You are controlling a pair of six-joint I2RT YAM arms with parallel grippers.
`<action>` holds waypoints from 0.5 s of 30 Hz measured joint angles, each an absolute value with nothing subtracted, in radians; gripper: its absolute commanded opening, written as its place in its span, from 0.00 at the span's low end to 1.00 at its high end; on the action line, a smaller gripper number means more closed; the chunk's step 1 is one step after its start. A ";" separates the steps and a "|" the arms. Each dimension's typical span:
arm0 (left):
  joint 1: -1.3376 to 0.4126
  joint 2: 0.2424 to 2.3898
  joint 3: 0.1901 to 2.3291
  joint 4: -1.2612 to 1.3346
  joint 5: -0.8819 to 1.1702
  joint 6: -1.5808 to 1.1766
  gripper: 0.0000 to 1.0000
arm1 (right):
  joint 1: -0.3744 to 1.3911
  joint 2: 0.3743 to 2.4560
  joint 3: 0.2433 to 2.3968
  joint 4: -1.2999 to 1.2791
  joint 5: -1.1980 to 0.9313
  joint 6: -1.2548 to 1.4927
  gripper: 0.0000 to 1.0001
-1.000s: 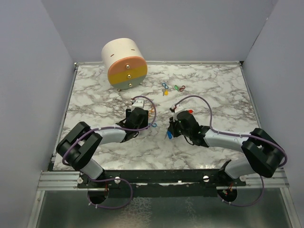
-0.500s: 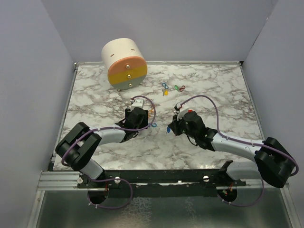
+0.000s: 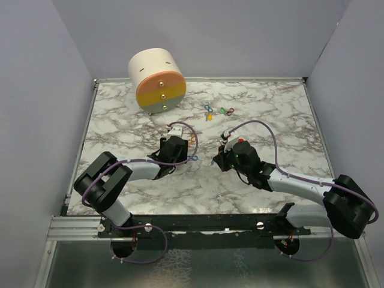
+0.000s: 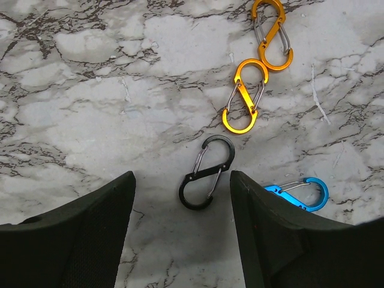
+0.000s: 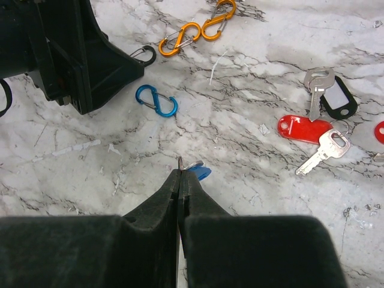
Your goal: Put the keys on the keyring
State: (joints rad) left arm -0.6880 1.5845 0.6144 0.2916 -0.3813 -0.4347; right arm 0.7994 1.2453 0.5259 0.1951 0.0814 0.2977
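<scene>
The right tool (image 5: 179, 171) is pressed together on a blue key (image 5: 198, 173), and a metal tip pokes out past its fingertips toward the top of the frame. The left tool (image 4: 182, 183) stands apart, straddling a black clip (image 4: 207, 173) that lies flat on the counter (image 4: 90, 90) with its long axis running lower left to upper right. From the held key, that clip lies up and left, beyond a blue clip (image 5: 156, 100). The other keys (image 5: 312, 129) lie at the right.

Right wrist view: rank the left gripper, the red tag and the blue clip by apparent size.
1. left gripper, by far, though it may sit nearer the camera.
2-3. red tag and blue clip look about alike; not ranked.
</scene>
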 measured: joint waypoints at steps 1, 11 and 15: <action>-0.688 1.586 0.614 0.295 -0.380 -0.434 0.64 | 0.799 1.245 0.525 0.196 0.081 0.297 0.01; -0.687 1.594 0.614 0.315 -0.361 -0.418 0.52 | 0.799 1.243 0.522 0.195 0.082 0.293 0.01; -0.687 1.596 0.614 0.321 -0.351 -0.414 0.46 | 0.799 1.243 0.521 0.195 0.081 0.292 0.01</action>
State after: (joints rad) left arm -0.6872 1.5959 0.6144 0.3214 -0.3511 -0.4141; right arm 0.7994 1.2430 0.5213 0.1951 0.0814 0.2924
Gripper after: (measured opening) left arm 0.502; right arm 0.011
